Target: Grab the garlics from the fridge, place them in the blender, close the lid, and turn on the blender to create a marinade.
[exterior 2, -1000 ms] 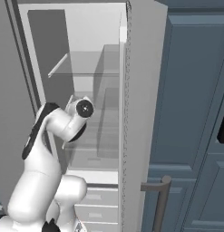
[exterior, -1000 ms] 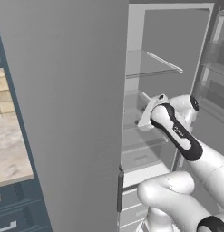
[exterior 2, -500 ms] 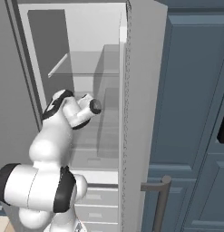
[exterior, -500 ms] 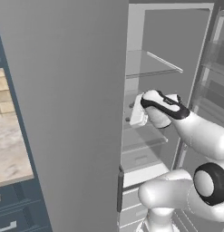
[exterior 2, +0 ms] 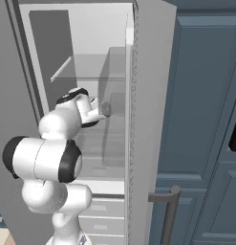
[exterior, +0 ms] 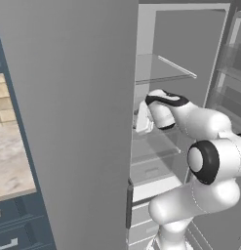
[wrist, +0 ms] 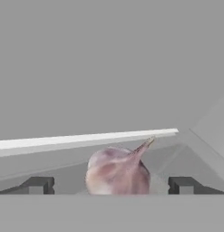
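The grey fridge (exterior: 78, 97) stands open and my arm reaches into its pale interior. One garlic (wrist: 117, 172), a pinkish-white bulb with a pointed tip, lies on a fridge shelf close in front of the hand. It sits between the two dark fingertips (wrist: 38, 185), which stand wide apart on either side without touching it. My gripper (wrist: 111, 183) is open. From the base cameras the gripper (exterior: 141, 119) is at mid-height inside the fridge, away from the inner left wall, and the gripper (exterior 2: 104, 109) points toward the back. The garlic is hidden there by the hand.
A thin clear shelf (exterior: 163, 73) hangs above the hand, and drawers (exterior: 151, 171) lie below it. The open fridge door (exterior 2: 148, 95) stands to the right, with blue cabinets (exterior 2: 205, 119) behind it. A stone counter (exterior: 10, 146) is at the far left.
The hand has swung deeper into the fridge and turned toward the back. The elbow has risen in front of the base cameras.
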Available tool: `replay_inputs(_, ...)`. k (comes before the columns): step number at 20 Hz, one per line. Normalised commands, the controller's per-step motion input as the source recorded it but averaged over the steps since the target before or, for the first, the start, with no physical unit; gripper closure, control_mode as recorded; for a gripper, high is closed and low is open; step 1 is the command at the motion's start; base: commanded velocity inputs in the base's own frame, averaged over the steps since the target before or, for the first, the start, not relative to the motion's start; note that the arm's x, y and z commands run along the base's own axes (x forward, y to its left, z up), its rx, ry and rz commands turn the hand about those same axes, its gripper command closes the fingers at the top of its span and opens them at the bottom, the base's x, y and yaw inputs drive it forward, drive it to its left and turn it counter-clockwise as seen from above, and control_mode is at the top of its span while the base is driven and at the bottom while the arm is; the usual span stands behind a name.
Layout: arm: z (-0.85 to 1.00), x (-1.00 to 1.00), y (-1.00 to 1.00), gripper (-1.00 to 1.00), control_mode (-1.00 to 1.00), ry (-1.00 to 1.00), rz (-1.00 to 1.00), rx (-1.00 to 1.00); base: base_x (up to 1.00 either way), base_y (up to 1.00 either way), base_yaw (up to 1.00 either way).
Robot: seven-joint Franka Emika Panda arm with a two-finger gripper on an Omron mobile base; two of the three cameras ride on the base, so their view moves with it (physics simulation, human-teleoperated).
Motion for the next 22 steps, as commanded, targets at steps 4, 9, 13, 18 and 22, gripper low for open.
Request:
replay_inputs(4, -0.06, 0.23, 0.43, -1.00, -1.00, 0.00, 0.00, -0.09, 0.00, 0.00, 0.00)
replay_inputs(9, -0.35, 0.37, 0.12, -1.00, -1.00, 0.00, 0.00, -0.12, 0.00, 0.00, 0.00)
replay_inputs(13, -0.30, 0.38, -0.01, -1.00, -1.00, 0.00, 0.02, -0.03, 0.00, 0.00, 0.00)
replay_inputs(18, -0.62, -0.08, -0.13, 1.00, -1.00, 0.00, 0.01, -0.03, 0.00, 0.00, 0.00)
replay_inputs(22, -0.42, -0.44, -0.42, 1.00, -1.00, -0.07, 0.00, 0.00, 0.00, 0.00, 0.00)
